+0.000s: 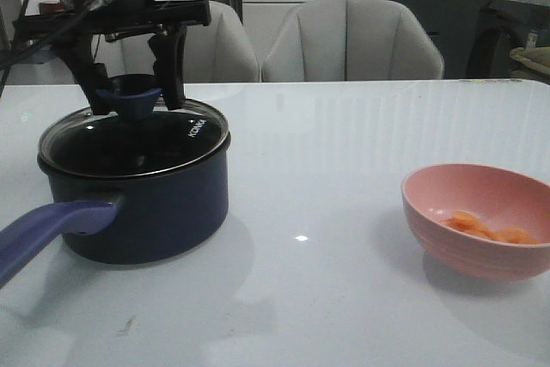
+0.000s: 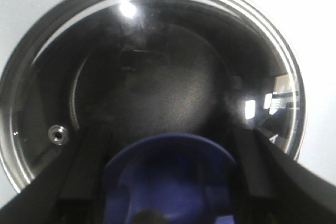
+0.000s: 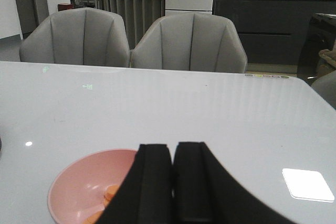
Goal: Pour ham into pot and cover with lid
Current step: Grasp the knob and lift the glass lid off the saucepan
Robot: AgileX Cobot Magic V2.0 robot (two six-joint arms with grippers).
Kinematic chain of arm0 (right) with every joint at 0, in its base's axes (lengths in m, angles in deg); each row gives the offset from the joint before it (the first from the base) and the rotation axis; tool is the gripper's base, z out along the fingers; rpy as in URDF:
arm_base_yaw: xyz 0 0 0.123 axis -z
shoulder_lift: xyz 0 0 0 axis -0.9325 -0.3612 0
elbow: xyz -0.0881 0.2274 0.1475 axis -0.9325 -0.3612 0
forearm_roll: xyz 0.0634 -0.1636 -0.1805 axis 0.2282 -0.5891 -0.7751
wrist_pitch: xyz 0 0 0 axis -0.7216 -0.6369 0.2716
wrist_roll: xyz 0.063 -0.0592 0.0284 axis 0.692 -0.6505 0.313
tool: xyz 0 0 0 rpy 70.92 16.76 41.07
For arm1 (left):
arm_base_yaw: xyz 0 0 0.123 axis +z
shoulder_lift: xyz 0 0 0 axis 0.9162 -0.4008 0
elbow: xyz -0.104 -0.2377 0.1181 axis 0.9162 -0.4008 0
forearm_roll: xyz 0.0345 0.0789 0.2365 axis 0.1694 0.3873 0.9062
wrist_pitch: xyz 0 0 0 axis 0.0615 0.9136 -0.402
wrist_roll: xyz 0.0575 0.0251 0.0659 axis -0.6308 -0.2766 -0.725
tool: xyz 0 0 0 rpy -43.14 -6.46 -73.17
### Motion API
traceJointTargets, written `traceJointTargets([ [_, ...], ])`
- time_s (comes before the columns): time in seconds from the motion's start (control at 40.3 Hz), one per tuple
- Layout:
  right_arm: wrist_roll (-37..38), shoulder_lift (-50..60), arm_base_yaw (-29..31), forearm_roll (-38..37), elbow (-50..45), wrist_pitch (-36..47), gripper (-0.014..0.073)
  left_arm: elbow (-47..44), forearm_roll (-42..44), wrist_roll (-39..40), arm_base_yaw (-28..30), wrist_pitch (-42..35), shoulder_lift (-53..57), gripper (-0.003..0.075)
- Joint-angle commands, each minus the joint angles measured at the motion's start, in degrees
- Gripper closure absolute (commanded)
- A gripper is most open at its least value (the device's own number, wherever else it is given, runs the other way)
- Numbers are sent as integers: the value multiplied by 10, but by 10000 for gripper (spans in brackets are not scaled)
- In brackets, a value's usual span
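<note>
1. On the white surface [image 1: 344,169], left side: the pot [image 1: 150,204] (dark navy, purple-blue handle [image 1: 51,229] pointing toward the camera).
2. Lid [image 1: 163,139] sits flat on the pot rim, glass, metal edge, "KONKA" lettering visible.
3. Right side, well apart from the pot: pink bowl [image 1: 477,217], upright.
4. Left end effector [image 1: 129,83] is above the lid, fingers [image 2: 86,171] on either side of the blue knob [image 1: 129,100]; no gap on either side in the wrist view, so closed, gripping.
5. Right end effector [image 3: 172,182] fingers pressed together, closed on nothing, over the bowl's edge.
6. Ham [image 1: 490,228]: orange slices inside the bowl.
</note>
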Motion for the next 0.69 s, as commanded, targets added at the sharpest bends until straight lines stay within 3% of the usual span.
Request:
traceJointTargets([
  [0.0,0,12,4,-5,-4,47,454,21,-2,-8,3,17,45,566],
  [0.322,0,12,4,-5,-4,47,454,21,-1,-32,20,17,78,566],
  [0.669,0,12,4,-5,-4,47,454,10,-4,-87,103,17,142,566],
])
